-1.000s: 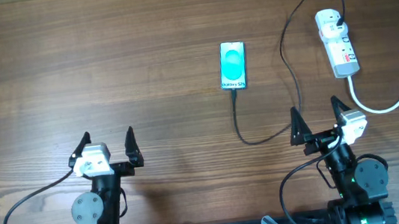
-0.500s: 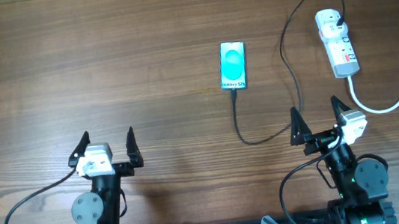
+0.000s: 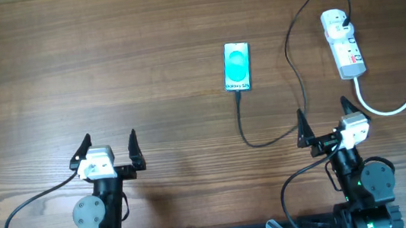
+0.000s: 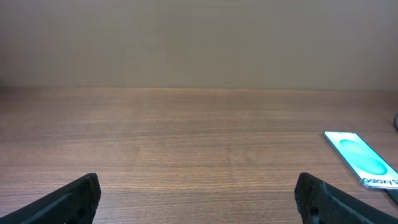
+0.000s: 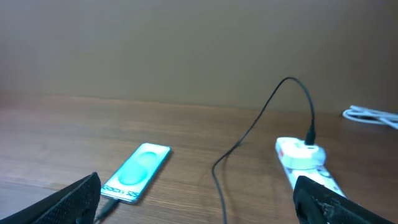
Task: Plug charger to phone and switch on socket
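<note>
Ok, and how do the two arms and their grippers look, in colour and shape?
The two look alike. The left gripper and the right gripper each have two black pointed fingers set on a white block. Below it, the arm is black, with a round joint housing. A thin black cable loops out from each. I can read no markings.

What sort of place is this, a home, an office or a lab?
Most likely a robotics lab bench. A left gripper and right gripper sit at the edge of a wooden table, with only a phone, charger and socket laid out before a plain wall.
</note>
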